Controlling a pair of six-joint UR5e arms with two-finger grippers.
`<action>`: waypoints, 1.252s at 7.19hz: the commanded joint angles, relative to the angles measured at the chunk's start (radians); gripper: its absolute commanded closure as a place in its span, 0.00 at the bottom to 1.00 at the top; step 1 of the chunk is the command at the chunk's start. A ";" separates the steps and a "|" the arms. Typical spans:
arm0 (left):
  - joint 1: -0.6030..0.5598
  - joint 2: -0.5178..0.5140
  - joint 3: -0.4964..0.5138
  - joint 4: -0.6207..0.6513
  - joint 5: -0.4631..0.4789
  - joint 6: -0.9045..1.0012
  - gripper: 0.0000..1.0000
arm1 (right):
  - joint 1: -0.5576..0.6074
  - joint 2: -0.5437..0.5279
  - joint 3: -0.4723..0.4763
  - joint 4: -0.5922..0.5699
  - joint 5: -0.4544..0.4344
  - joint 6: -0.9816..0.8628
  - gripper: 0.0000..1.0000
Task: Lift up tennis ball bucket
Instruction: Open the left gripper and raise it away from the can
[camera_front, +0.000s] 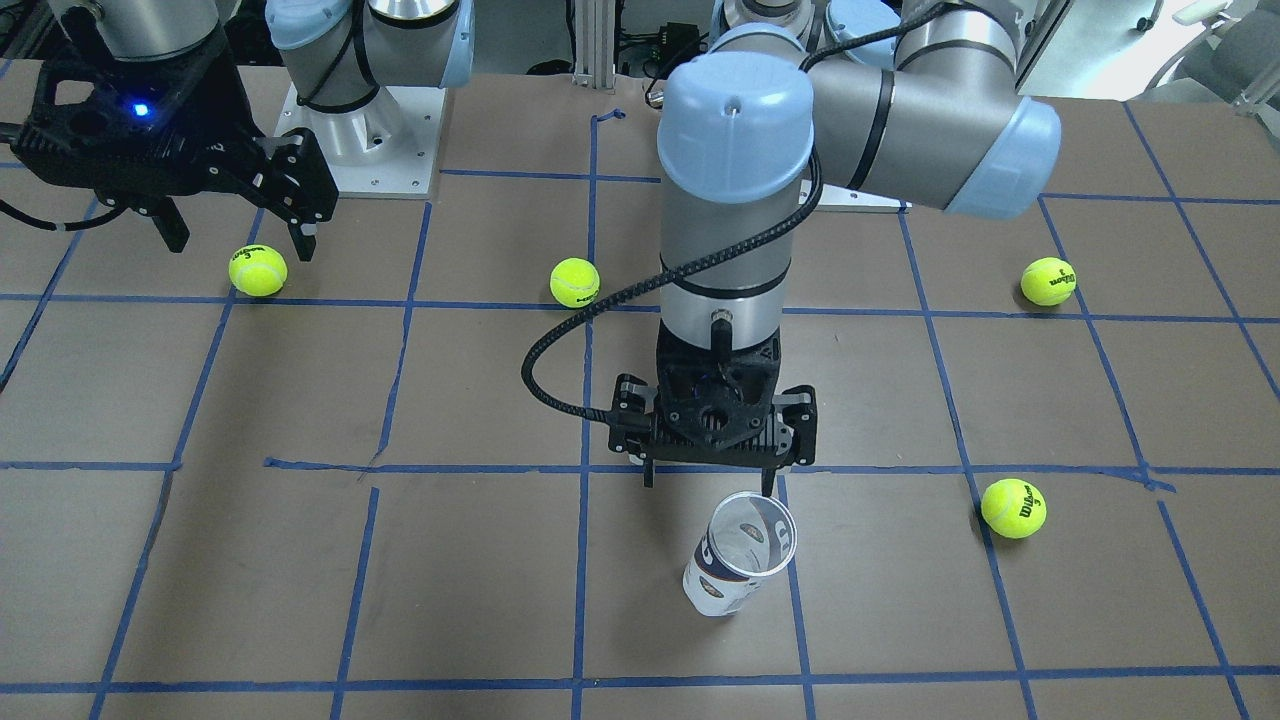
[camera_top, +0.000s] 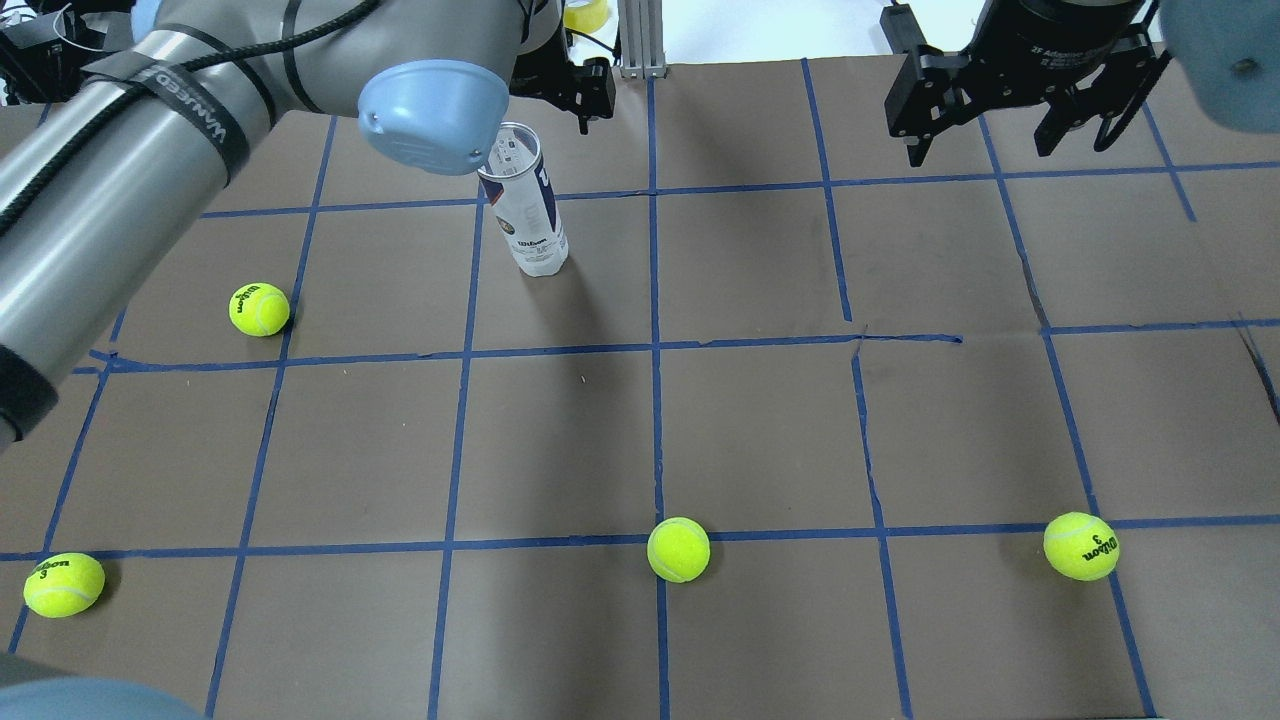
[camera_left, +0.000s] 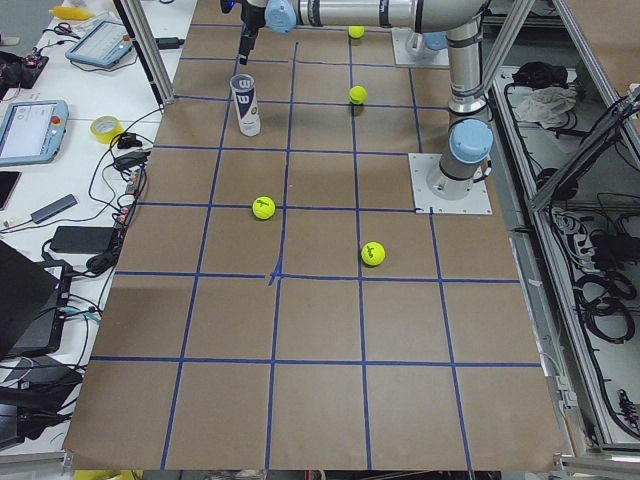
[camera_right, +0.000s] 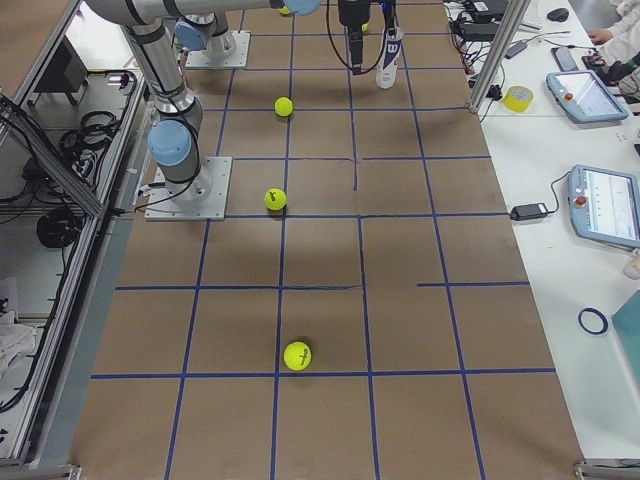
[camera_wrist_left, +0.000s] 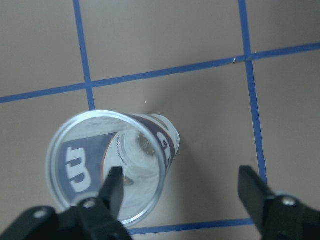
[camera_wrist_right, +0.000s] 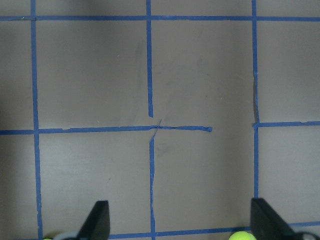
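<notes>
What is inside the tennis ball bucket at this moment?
Nothing that shows: through the open top of the tennis ball bucket, the left wrist view reaches its clear bottom, no balls. One of the left gripper fingers hides part of the rim.

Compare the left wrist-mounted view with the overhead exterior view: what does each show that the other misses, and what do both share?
Only the wrist view looks straight down into the tennis ball bucket, open-topped and empty, and shows the left gripper open. Only the overhead shows four tennis balls and the right gripper. Both show the bucket's labelled side, and the bucket standing upright on the blue-taped table.
</notes>
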 joint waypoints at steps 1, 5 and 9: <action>-0.004 0.157 -0.008 -0.195 -0.010 -0.001 0.00 | 0.000 -0.001 0.000 0.005 -0.001 -0.001 0.00; 0.103 0.306 -0.092 -0.371 -0.053 0.125 0.00 | -0.002 -0.001 0.000 0.006 -0.002 -0.001 0.00; 0.185 0.365 -0.114 -0.420 -0.114 0.152 0.00 | -0.003 0.000 0.000 0.003 -0.002 -0.001 0.00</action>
